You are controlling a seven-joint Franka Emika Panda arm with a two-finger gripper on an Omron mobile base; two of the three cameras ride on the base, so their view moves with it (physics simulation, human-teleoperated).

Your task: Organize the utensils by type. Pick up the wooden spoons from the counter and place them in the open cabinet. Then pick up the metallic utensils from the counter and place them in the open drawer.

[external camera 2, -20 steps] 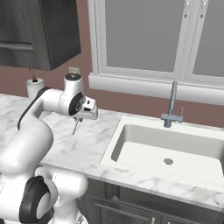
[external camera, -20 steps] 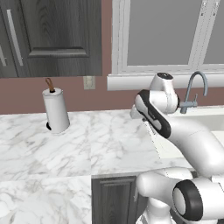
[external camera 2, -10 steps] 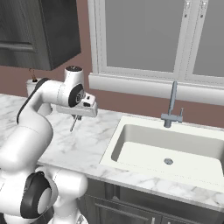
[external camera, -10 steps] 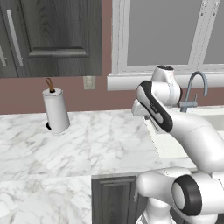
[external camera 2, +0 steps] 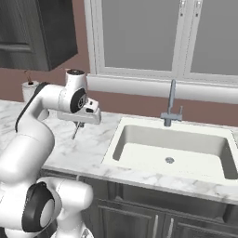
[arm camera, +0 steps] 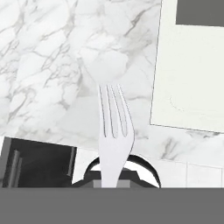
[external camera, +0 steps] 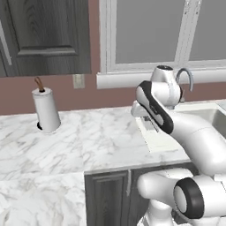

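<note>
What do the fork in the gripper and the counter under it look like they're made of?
Fork: probably metal, an even pale silver-white with a smooth matte look and thin tines, though the render leaves it open. Counter: white marble or a marble look, polished, with grey veining.

A reddish-brown wall [external camera: 92, 95] is seen behind the bench, with a white-framed window [external camera 2: 186, 42] set above a white sill. A dark grey wood-grain wall cabinet [external camera: 46, 37] is hung to the left. A white sink [external camera 2: 172, 153] with a grey tap [external camera 2: 171, 104] is set below the window. A paper-towel roll [external camera: 45, 110] is stood near a pale wall outlet [external camera: 78, 80]. Dark grey base cabinets [external camera: 108, 198] are seen underneath.
</note>
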